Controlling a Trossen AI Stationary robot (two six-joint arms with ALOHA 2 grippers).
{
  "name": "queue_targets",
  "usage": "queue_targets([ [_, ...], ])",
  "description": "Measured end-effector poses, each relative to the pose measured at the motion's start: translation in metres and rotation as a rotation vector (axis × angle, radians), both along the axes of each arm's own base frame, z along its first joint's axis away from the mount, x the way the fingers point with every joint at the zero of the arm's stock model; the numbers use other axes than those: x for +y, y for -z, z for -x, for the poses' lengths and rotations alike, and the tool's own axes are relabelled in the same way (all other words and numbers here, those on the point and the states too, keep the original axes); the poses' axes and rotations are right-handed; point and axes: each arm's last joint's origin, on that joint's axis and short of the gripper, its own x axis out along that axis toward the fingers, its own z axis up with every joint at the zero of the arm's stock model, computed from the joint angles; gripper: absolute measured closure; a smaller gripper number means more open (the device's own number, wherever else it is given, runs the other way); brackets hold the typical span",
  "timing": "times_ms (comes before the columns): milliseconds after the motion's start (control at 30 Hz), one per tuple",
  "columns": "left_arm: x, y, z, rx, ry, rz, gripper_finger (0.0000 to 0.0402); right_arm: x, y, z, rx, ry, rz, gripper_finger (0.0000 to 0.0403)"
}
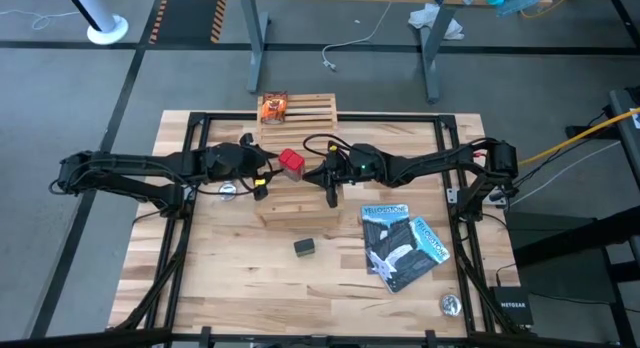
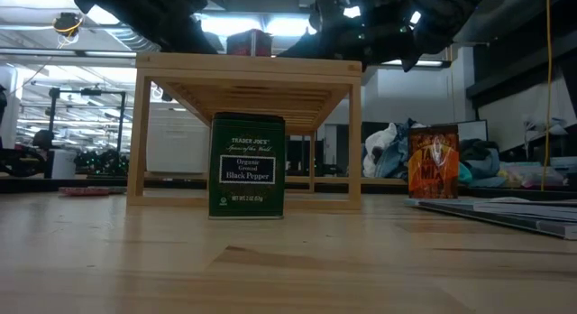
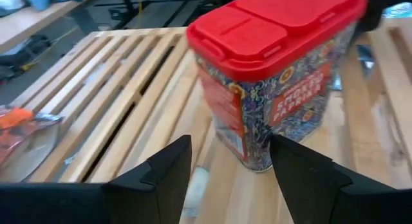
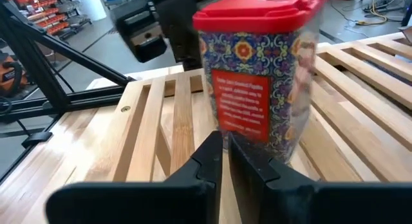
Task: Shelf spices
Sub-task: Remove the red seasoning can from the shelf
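Note:
A red-lidded patterned spice tin [image 1: 291,163] stands on its base on top of the wooden slatted shelf [image 1: 300,210]. My left gripper [image 3: 228,147] is open, and the tin [image 3: 270,89] stands just beyond its fingers. My right gripper [image 4: 225,147] is shut, level with the tin's [image 4: 257,82] lower half on the opposite side. An orange packet [image 1: 273,108] sits at the shelf's far end. A dark box of black pepper [image 2: 247,165] stands on the table before the shelf's near end. My right gripper points its shut fingertips [image 4: 212,153] level at the lower side wall [image 4: 241,130] of the tin from the table's right. I cannot tell whether they touch it. The tin stands upright on the shelf slats.
Two blue-and-black booklets [image 1: 400,243] lie right of the shelf. One silver tin [image 1: 450,305] sits near the near right corner, another [image 1: 228,188] under my left arm. A black frame [image 1: 455,188] rims the tabletop.

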Motion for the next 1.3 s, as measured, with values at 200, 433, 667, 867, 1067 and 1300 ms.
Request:
queue_targets([
  [200,0.0002,-0.0001,0.0000,0.021,0.018,-0.047,0.0199,-0.0015,0.0000,0.0000,0.001,0.053,0.012,0.0370],
  [433,0.0003,-0.0008,-0.0003,0.046,0.050,-0.116,0.0199,-0.0037,0.0000,0.0001,0.004,0.125,0.053,0.0370],
  [667,-0.0026,-0.0007,-0.0008,0.021,0.049,-0.061,0.0199,-0.0060,0.0001,0.0005,0.008,0.201,0.079,0.0370],
  [867,-0.0039,-0.0004,-0.0009,0.000,0.029,-0.007,0.0199,-0.0080,0.0000,0.0009,0.013,0.266,0.109,0.0370],
  [1067,-0.0039,-0.0004,-0.0009,-0.014,0.014,0.021,0.0199,-0.0094,-0.0001,0.0013,0.018,0.310,0.142,0.0370],
  [1300,-0.0088,-0.0004,-0.0016,-0.028,0.020,0.054,0.0199,-0.0093,-0.0001,0.0013,0.018,0.308,0.143,0.0370],
])
